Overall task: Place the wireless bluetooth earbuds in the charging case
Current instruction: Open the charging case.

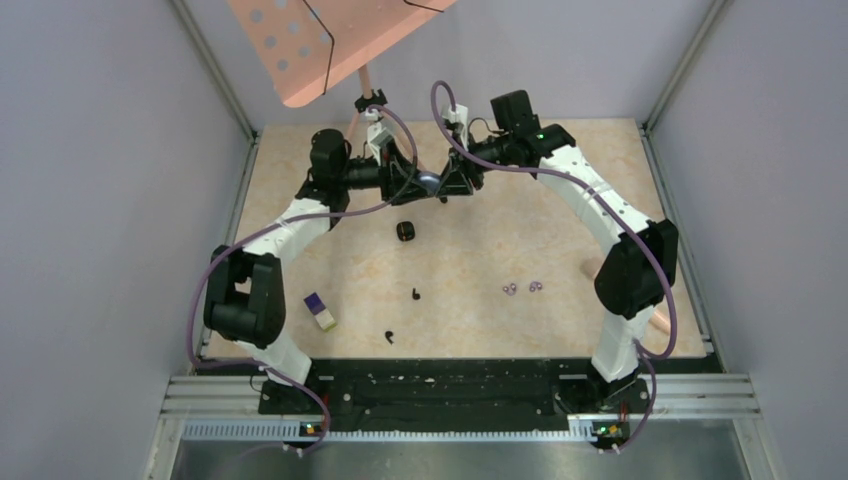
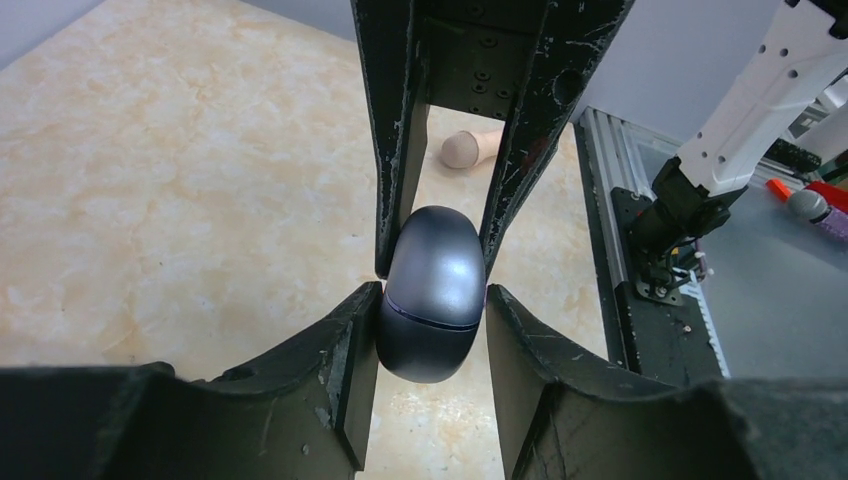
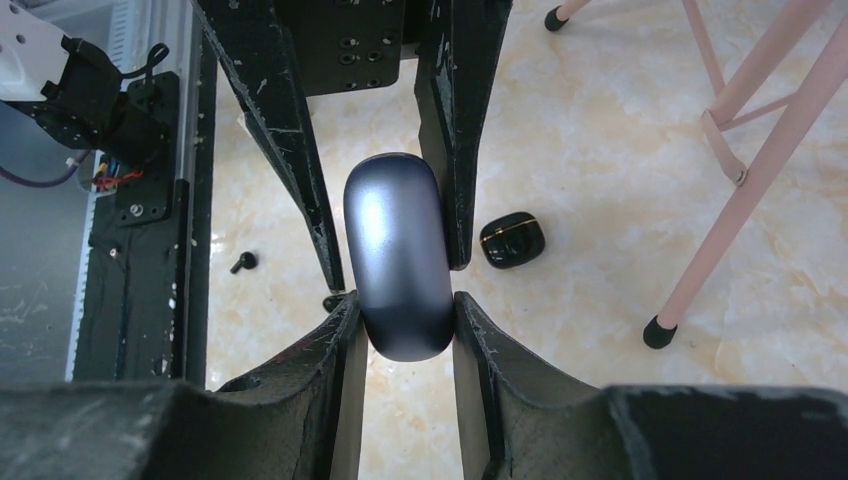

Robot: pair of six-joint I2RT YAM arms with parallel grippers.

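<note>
A grey oval charging case [image 1: 430, 183] hangs in the air at the back middle, shut, with a thin seam round it. My left gripper [image 2: 433, 300] and my right gripper [image 3: 400, 305] meet nose to nose over it. The right one has both fingertips against the case [image 2: 432, 290] [image 3: 398, 260] and the left one is still open round it, one at either end. Two black earbuds [image 1: 416, 294] [image 1: 389, 337] lie on the table in front of it. Two pairs of pale purple ear tips lie to the right. Two black buds show in the right wrist view.
A small glossy black case [image 1: 404, 231] [image 3: 512, 240] sits below the grippers. A purple-and-cream block [image 1: 320, 311] lies front left. A pink stand [image 1: 300, 50] with thin legs [image 3: 740, 180] rises at the back. Grey walls close both sides.
</note>
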